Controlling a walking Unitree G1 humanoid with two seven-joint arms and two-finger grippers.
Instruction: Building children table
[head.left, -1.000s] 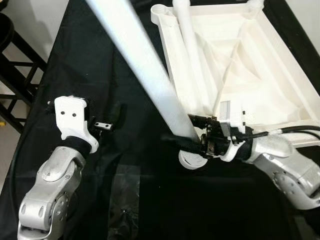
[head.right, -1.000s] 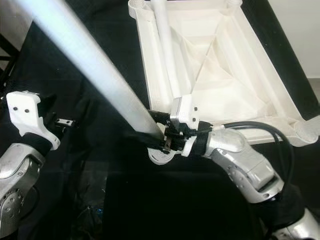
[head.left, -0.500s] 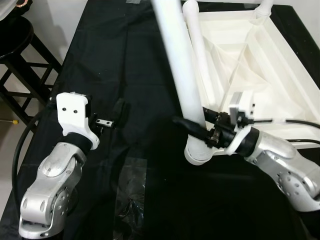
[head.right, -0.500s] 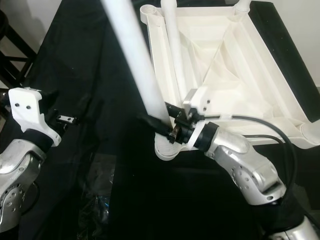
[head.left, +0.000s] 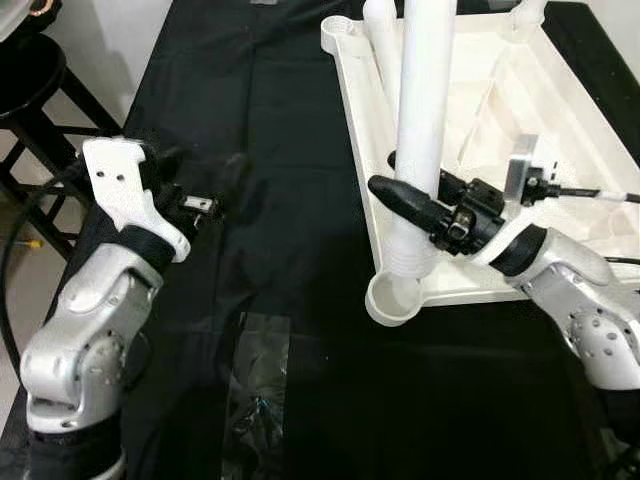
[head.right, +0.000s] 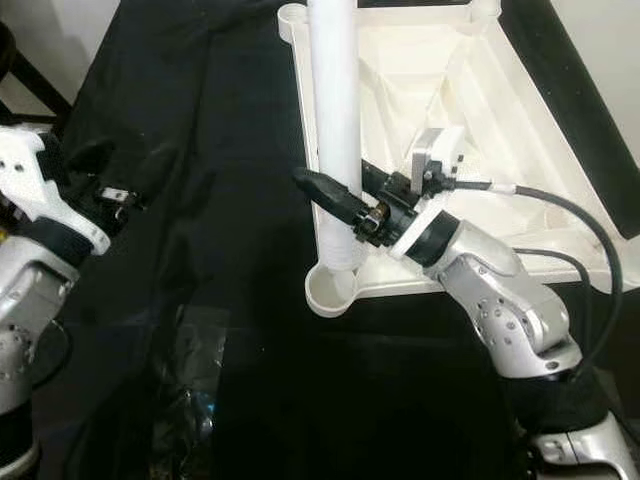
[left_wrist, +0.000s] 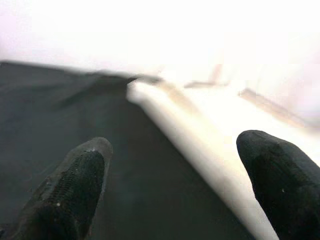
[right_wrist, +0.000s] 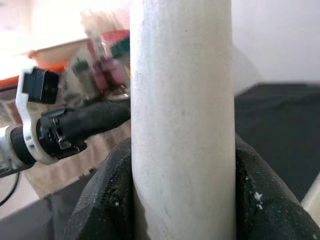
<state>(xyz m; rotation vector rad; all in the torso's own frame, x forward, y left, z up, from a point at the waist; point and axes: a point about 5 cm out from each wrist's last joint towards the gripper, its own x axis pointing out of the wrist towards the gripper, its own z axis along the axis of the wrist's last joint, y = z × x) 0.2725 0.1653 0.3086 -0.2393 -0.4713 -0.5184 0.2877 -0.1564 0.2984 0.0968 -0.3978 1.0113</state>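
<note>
A white tabletop lies upside down on the black cloth. My right gripper is shut on a long white table leg and holds it nearly upright. The leg's ribbed lower end meets the far rim of the round corner socket nearest me; I cannot tell whether it is seated. In the right wrist view the leg is clamped between both black fingers. My left gripper hovers open over the cloth, left of the tabletop, holding nothing. Its spread fingers face the tabletop's edge.
A second leg lies along the tabletop's left inner wall, and another stub stands at the far right corner. A dark stool is beyond the cloth's left edge. Crumpled clear plastic lies on the near cloth. A black cable loops from my right wrist.
My right gripper has swung the leg from leaning far left to nearly upright, bringing its lower end to the near corner socket. The camera shifted. The left arm rose a little.
</note>
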